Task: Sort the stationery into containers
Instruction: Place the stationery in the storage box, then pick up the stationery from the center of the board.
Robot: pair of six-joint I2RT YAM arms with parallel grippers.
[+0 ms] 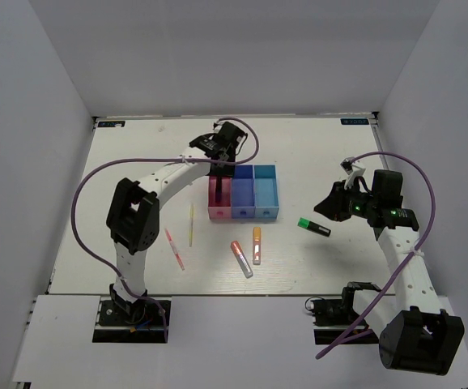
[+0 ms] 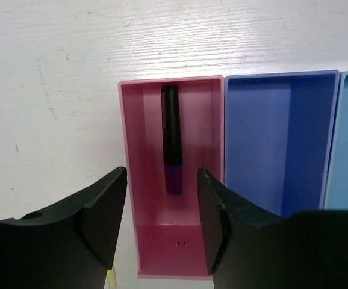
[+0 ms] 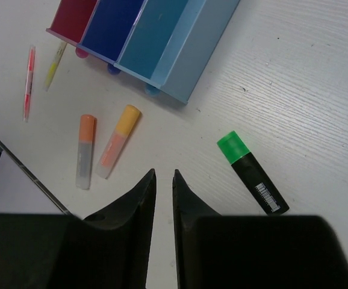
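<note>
The pink bin, dark blue bin and teal bin stand joined in a row at the middle of the white table. Bare board lies all round them, widest toward the left and right sides.

The left gripper hangs over the pink bin's upper end. The right gripper is right of the row and well apart from it, just above the green-and-black marker.

Four loose pieces lie below the bins, none touching:
- a thin yellow pen
- a thin pink pen
- an orange marker
- a red-and-grey marker

The left wrist view looks into the pink bin. A black marker with a purple cap lies lengthwise on its floor, clear of both side walls. The left gripper is spread wide and empty, its fingers flanking the bin's lower half in the frame.

The right wrist view shows the right gripper drawn almost together, with a thin slit between the fingers and nothing in it. The green-and-black marker lies just right of the tips, apart from them.

Up close the tabletop is white-painted with fine wood grain and faint scuffs. Plain white walls close it in at the left, top and right of the overhead frame.
</note>
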